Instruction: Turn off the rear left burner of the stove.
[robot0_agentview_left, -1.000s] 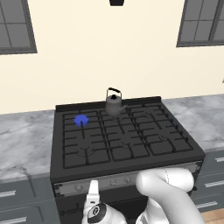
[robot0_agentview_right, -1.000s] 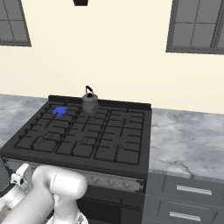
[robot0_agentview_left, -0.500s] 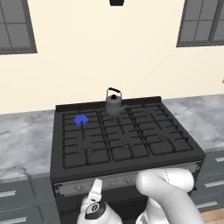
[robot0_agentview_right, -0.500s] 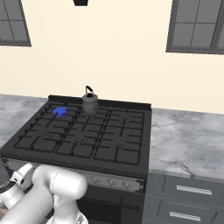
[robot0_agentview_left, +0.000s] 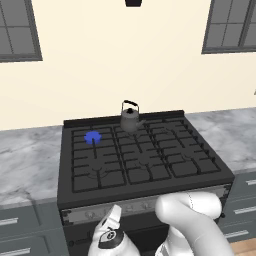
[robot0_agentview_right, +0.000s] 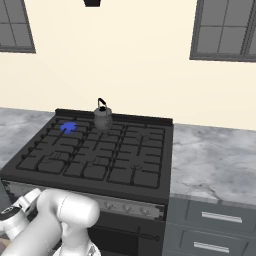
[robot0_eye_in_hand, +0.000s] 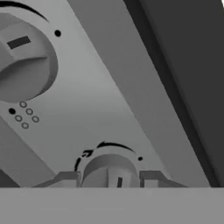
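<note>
The stove (robot0_agentview_left: 210, 172) is a wide black gas range with a silver-grey knob strip (robot0_agentview_left: 145, 204) along its front. A bright blue flame burns on the rear left burner (robot0_agentview_left: 92, 137) (robot0_agentview_right: 68, 128). My gripper (robot0_agentview_left: 114, 214) (robot0_agentview_right: 31, 197) is low at the left end of that strip. In the hand view my gripper (robot0_eye_in_hand: 109, 180) is shut on a small round grey knob (robot0_eye_in_hand: 109, 168), one fingertip on each side of it. A second, larger-looking knob (robot0_eye_in_hand: 24, 65) sits at the upper left of that view.
A grey kettle (robot0_agentview_left: 130, 119) (robot0_agentview_right: 103, 118) stands on the rear middle grate. Grey marble counters (robot0_agentview_left: 27, 162) (robot0_agentview_right: 215, 160) flank the stove, with drawers (robot0_agentview_right: 217, 217) below on the right. A cream wall with windows rises behind.
The hand has rolled slightly at the knob strip, its finger tilting to the right. The blue flame is unchanged.
</note>
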